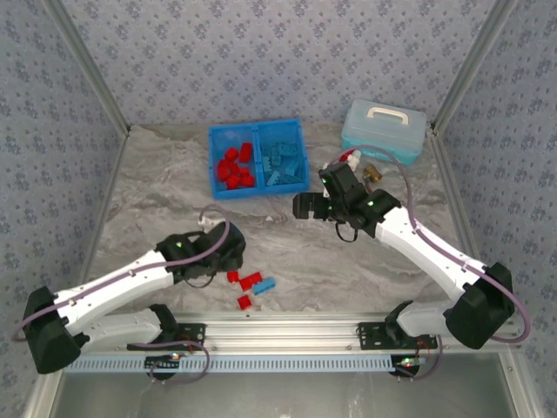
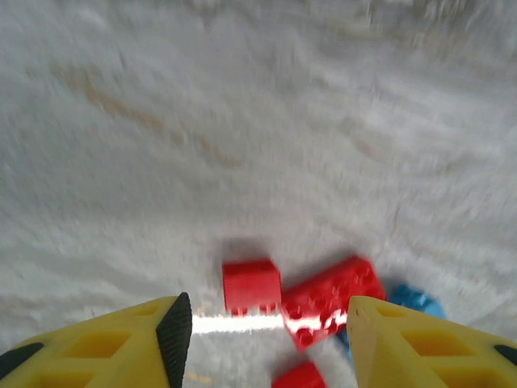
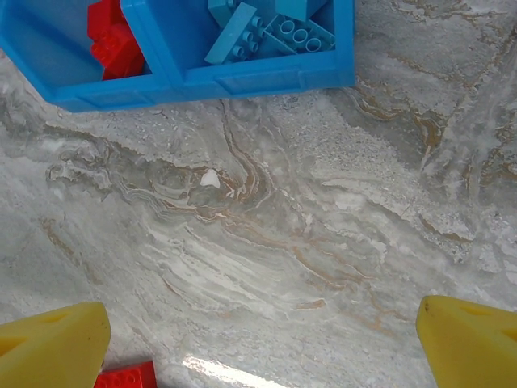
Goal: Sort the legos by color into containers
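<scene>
Studded legos (image 2: 331, 295) (red, light blue).

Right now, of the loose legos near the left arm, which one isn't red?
The light blue lego at the right end of the cluster; the three red legos lie left of it.

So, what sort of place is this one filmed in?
Probably a lab robot cell, not a home: a marble-look table boxed in by patterned walls on metal posts, with a left arm and right arm bolted to a rail at its near edge.
</scene>
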You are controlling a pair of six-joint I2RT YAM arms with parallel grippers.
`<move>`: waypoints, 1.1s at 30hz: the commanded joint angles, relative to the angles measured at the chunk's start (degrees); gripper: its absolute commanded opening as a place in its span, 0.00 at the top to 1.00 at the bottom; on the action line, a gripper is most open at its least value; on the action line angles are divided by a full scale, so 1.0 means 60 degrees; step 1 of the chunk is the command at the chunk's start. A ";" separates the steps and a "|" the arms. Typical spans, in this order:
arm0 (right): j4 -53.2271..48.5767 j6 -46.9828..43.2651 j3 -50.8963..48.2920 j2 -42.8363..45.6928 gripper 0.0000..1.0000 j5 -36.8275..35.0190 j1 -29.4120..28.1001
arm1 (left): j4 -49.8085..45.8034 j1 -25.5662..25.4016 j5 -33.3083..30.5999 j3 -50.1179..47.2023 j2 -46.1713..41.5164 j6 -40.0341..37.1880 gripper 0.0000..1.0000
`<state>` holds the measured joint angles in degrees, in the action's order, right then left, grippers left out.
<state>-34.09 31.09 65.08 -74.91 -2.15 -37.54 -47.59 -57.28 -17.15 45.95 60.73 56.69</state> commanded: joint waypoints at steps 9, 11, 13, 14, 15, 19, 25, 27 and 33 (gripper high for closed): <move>-0.0016 0.0238 -0.0218 0.0281 0.00 0.0019 -0.0023 | 0.0602 -0.0564 -0.0466 -0.0377 0.2022 0.1231 0.19; -0.0017 0.0216 -0.0254 0.0370 0.00 -0.0046 -0.0017 | 0.0853 -0.0497 -0.0520 -0.0497 0.2192 0.1183 0.23; -0.0257 0.0200 -0.0260 0.0419 0.00 -0.0075 -0.0015 | 0.1169 -0.0406 -0.0480 -0.0715 0.2240 0.1252 0.28; -0.0274 0.0201 -0.0256 0.0422 0.00 -0.0072 -0.0020 | 0.1296 -0.0358 -0.0446 -0.0845 0.2237 0.1312 0.31; -0.0294 0.0209 -0.0256 0.0422 0.00 -0.0071 -0.0012 | 0.1397 -0.0306 -0.0414 -0.0976 0.2225 0.1341 0.34; -0.0282 0.0234 -0.0256 0.0415 0.00 -0.0062 -0.0017 | 0.2038 -0.0204 -0.0212 -0.1447 0.2242 0.1394 0.46; -0.0264 0.0305 -0.0210 0.0414 0.00 -0.0043 -0.0017 | 0.2888 -0.0005 0.0263 -0.2005 0.2388 0.1332 0.60; -0.0317 0.0310 -0.0183 0.0423 0.00 -0.0066 -0.0039 | 0.2797 0.0052 0.0201 -0.1956 0.2373 0.1299 0.69; -0.0360 0.0376 -0.0073 0.0453 0.00 -0.0138 -0.0056 | 0.1686 0.0452 -0.0616 -0.0636 0.1592 0.0295 0.73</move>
<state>-34.61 32.21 63.94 -73.43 -2.15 -37.54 -34.13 -56.21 -17.37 35.99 73.84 62.50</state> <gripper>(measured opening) 0.999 0.316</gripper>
